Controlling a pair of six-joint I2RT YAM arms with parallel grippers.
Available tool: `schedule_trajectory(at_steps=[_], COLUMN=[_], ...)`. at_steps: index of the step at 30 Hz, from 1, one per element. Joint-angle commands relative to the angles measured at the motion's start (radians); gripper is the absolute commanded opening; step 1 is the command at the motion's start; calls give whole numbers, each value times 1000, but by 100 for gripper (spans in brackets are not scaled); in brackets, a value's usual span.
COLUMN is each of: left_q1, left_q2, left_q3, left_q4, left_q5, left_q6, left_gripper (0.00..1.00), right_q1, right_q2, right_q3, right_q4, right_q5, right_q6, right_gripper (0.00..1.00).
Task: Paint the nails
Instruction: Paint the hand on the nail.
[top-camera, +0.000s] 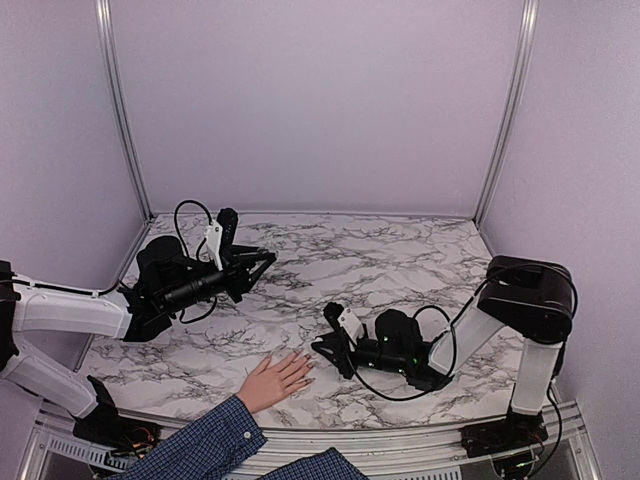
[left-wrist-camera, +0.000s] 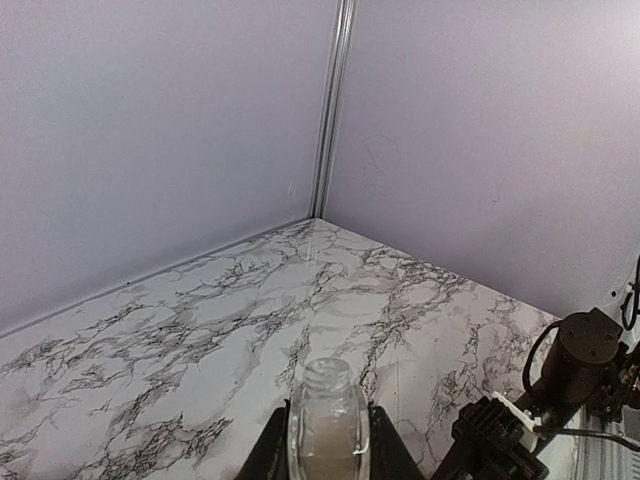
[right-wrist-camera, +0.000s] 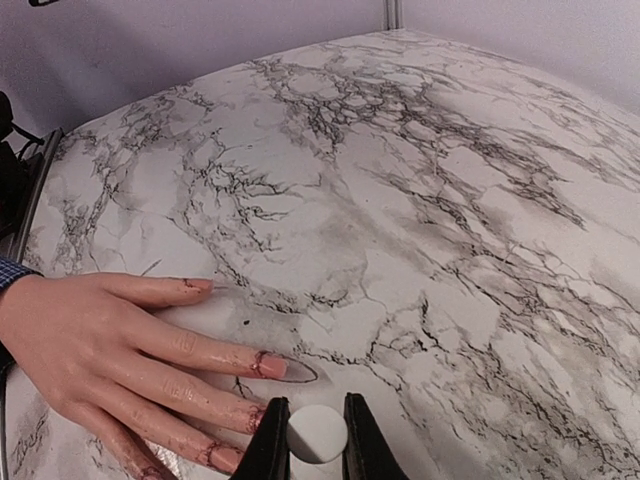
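A hand (top-camera: 275, 378) lies flat on the table (top-camera: 400, 260) near the right gripper (top-camera: 325, 346).

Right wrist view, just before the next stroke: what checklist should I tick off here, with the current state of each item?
1. Hand flat on table, fingers spread: ok.
2. Right gripper shut on white cap, close to the fingertips: ok.
3. Cap's working end lined up with a nail: cannot tell, hidden below the frame.
4. Left gripper shut on uncapped bottle, held away from the hand: ok.
5. Polish confined to the nails: not ok, reddish marks on the skin beside them.
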Motion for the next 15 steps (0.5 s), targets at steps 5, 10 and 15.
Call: schedule_trajectory(at_steps=[5, 10, 15], left_q1=[6, 6, 6], left_q2=[-12, -11, -10], left_q3=[-6, -5, -5], left_q4=[46, 46, 46], left_q5=[-9, -7, -5], left_q6=[11, 9, 8], left_gripper=[0, 0, 0], right_q1=[-16, -15, -14], right_q2=[-61, -87, -77], right_q3=[-21, -47, -49], right_q4=[12, 69, 98], right_q5=[-10, -57, -109], right_q6=[-18, -31, -27], right_gripper=[0, 0, 0])
